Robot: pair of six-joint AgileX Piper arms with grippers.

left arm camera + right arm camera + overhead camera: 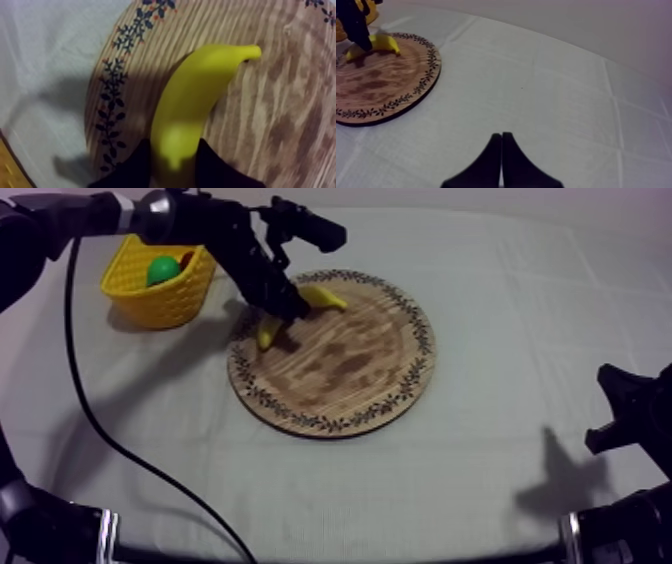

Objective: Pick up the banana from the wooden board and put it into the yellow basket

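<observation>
Board (345, 383), nr rim: banana (200, 95) pinched by left tool (175, 167).

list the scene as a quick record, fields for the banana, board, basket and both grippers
wooden board: round, patterned rim, mid-table
yellow basket: beside the wooden board, holds a green fruit and a small red fruit
banana: at the wooden board's edge on the basket side, not yet in the yellow basket
left gripper: shut on the banana
right gripper: shut on nothing, over the cloth, apart from the wooden board
</observation>
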